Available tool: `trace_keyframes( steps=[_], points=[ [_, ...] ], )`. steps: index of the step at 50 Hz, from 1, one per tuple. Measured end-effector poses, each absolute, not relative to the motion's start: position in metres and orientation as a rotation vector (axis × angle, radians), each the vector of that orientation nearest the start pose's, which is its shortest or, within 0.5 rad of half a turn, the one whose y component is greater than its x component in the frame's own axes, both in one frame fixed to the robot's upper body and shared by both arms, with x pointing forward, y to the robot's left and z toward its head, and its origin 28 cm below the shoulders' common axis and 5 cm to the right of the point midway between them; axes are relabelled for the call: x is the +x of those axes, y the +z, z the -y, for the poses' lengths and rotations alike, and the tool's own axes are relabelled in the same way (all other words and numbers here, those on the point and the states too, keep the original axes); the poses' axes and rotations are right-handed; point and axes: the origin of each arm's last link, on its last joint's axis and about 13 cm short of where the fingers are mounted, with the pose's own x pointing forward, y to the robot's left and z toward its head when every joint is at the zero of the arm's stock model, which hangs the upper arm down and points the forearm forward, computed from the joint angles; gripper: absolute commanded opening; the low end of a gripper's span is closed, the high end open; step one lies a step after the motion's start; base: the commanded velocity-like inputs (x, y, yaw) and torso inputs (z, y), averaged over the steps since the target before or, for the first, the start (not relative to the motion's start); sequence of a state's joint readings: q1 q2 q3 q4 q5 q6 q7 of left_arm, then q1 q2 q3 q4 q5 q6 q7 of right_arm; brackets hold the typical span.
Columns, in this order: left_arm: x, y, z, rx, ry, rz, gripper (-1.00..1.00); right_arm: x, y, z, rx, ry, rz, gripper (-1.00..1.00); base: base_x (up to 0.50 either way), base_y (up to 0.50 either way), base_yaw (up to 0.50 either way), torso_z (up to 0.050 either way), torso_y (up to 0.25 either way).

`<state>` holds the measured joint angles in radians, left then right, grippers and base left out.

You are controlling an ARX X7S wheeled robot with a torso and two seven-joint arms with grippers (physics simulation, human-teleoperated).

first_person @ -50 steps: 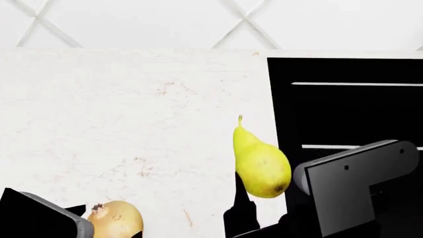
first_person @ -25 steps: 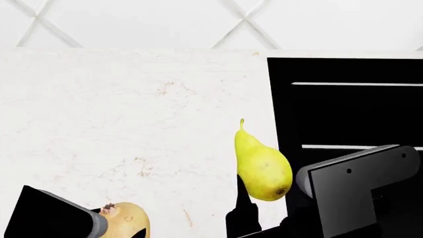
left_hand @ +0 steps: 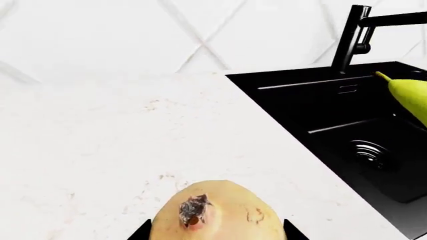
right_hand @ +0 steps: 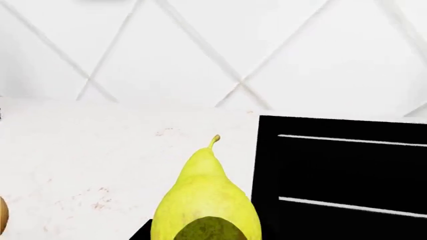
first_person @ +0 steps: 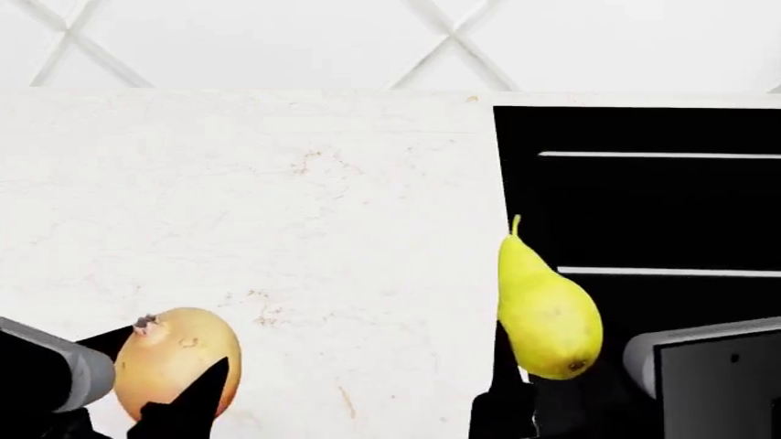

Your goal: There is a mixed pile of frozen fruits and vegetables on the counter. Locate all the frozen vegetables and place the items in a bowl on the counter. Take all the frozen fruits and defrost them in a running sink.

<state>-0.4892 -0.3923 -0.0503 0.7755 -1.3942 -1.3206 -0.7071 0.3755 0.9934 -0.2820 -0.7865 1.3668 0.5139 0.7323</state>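
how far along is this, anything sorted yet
Nothing looks delivered yet: the sink basin shown is empty and no bowl is in view. In hand: the right gripper holds the pear at the sink's edge, and the left gripper holds the pomegranate. Left: drop both, then any others.

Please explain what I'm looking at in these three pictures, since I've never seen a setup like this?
These are simulator renders of a two-armed wheeled robot at a kitchen counter. One picture comes from its head camera, looking down over both arms; the other two come from cameras near each pincer. The left pincer holds a round tan pomegranate; the right pincer holds a yellow pear at the edge of the black sink. The speckled white counter lies beneath, and a black faucet stands behind the sink.
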Motion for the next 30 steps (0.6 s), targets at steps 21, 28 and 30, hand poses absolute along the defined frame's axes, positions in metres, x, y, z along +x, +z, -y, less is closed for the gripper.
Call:
trace_keyframes(
  steps=[21,28,30],
  points=[
    [0.165,0.205,-0.222,-0.043,-0.281,-0.085,-1.00,0.162,0.203,0.142,-0.013,0.137,-0.051,-1.00,0.00,0.00,0.00,0.000,0.000],
    [0.163,0.205,-0.224,-0.035,-0.264,-0.073,-1.00,0.161,0.203,0.141,-0.010,0.131,-0.049,-1.00,0.02,-0.43,0.00,0.000,0.001],
    [0.163,0.205,-0.224,-0.036,-0.266,-0.071,-1.00,0.161,0.204,0.141,-0.013,0.127,-0.046,-1.00,0.03,-0.37,0.00,0.000,0.000]
  ],
)
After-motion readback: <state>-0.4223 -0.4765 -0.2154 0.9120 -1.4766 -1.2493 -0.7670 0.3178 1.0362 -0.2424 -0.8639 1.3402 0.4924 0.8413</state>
